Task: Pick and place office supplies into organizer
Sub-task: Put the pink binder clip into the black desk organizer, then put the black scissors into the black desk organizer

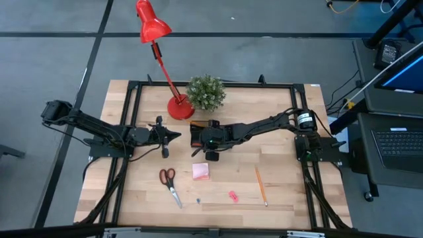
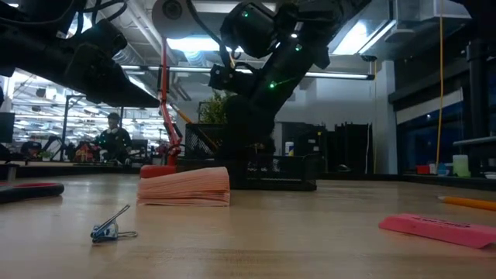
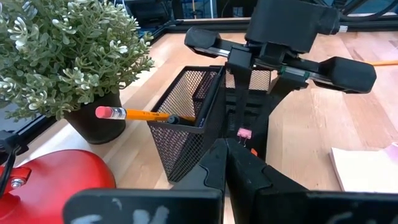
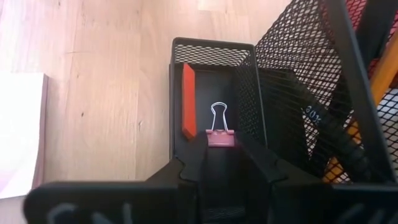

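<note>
- Nearest the low camera, a small blue binder clip [image 2: 112,226] lies on the bare wooden table [image 1: 284,198], with a flat pink eraser [image 2: 438,229] off to the other side.
- Largest on the table are the two dark arms: the left gripper [image 1: 173,135] waits with its fingers pressed together, holding nothing, just beside the organizer and pointing at it.
- Reaching in from the right side, the right gripper [image 4: 220,144] is over the organizer's low front compartment, jaws narrowly parted and pinched on a pink binder clip [image 4: 219,132]; its wire loops stick out past the fingertips above the compartment floor.
- Behind them stand a red desk lamp [image 1: 158,46] and a green potted plant [image 1: 206,92], both at the far edge of the table, the plant just beyond the organizer.
- At the table's middle sits the black mesh organizer [image 4: 211,56]; a red flat piece [image 4: 188,99] leans against the front compartment's wall, and an orange pencil with a pink eraser tip [image 3: 127,114] pokes out of the taller cup.
- Red-handled scissors [image 1: 170,185] lie near the front edge, on the left arm's side.
- Close in front of the organizer rests the pink sticky-note pad [image 1: 201,172].
- A second orange pencil [image 1: 261,185] lies loose toward the right arm's side.
</note>
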Robot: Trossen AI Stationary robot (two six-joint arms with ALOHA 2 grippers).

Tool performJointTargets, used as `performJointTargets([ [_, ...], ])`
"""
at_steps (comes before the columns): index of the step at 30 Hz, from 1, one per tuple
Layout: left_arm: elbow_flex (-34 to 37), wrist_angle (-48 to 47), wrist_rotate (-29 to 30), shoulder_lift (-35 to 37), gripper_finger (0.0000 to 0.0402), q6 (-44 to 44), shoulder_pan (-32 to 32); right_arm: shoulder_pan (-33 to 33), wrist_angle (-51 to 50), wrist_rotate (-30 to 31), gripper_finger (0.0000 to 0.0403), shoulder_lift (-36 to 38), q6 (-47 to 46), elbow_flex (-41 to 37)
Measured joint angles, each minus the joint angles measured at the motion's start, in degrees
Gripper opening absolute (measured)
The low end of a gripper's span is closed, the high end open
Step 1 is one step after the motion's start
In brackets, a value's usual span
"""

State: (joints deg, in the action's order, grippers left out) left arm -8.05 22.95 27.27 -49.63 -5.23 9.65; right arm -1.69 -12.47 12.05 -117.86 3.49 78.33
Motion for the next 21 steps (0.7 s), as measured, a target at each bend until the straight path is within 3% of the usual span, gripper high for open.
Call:
performJointTargets([
  [12,0.00,-0.04,-0.02,0.00,0.0002,0.00,0.00,0.00,-0.09,-0.02,0.0145,0.28,-0.07,0.28],
  [21,0.00,-0.06,0.00,0.00,0.0002,0.00,0.00,-1.58,-6.56,-0.06,0.0133,0.33,1.86,5.51],
])
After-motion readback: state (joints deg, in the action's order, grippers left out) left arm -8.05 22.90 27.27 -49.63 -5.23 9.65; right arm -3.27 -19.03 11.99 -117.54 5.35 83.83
